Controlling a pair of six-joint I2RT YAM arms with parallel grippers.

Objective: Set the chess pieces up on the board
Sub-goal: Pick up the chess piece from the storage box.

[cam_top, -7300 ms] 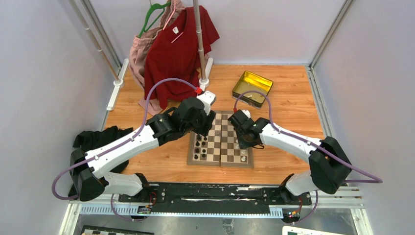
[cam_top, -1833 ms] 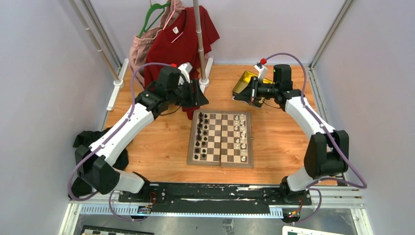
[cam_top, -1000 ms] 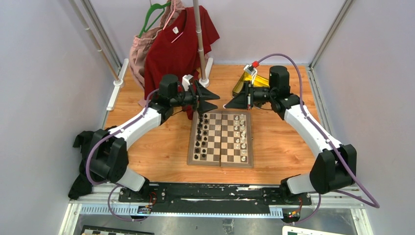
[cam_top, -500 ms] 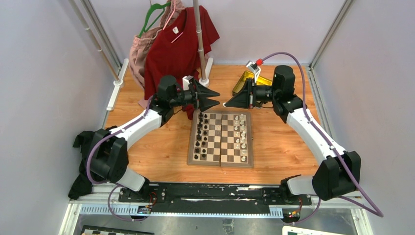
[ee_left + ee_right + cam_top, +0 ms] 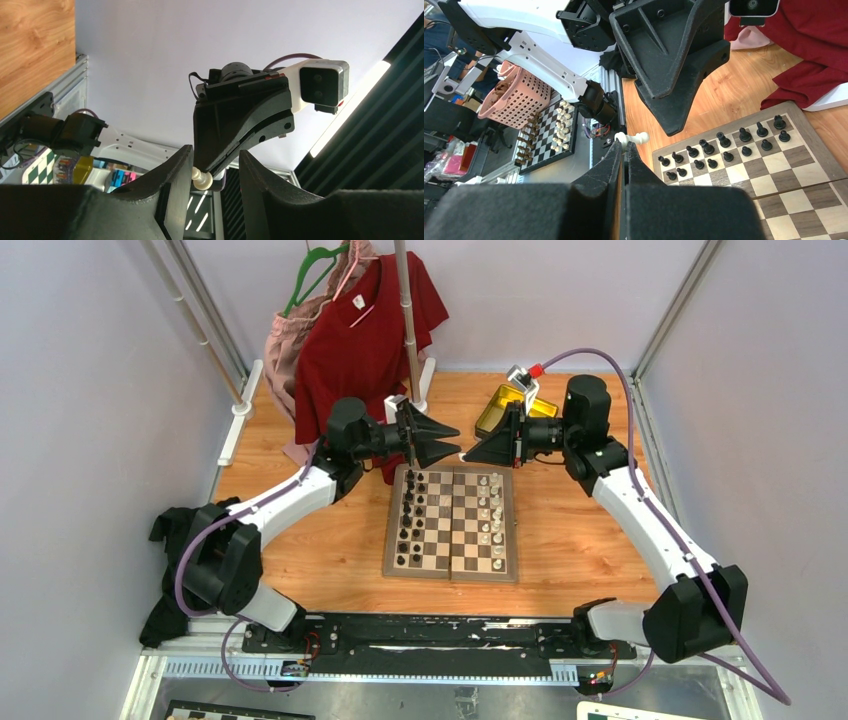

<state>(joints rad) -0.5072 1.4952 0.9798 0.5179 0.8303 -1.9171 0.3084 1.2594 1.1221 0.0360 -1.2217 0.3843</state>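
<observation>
White chess piece: pinched at the very tip of the right end effector, lying sideways and sticking out toward the left end effector; held in the air, over the far edge of the board.
Right end effector: clamped narrow on the white chess piece, fingers level, tip facing the left end effector.
Left end effector: jaws partly apart, the white chess piece just outside the fingers, not closed on it; in the left wrist view the piece sits close against one finger, contact impossible to tell.
Gap between end effectors: tips almost meeting, the right tip just short of the left fingers.
Board: flat on the table, below both end effectors and nearer to the arm bases.
Black pieces: lined up along the board's side under the left end effector.
White pieces: lined up along the board's side under the right end effector.
Gold tin: on the table just behind the right end effector, partly hidden by that arm.
Red shirt: hanging behind the left end effector.
</observation>
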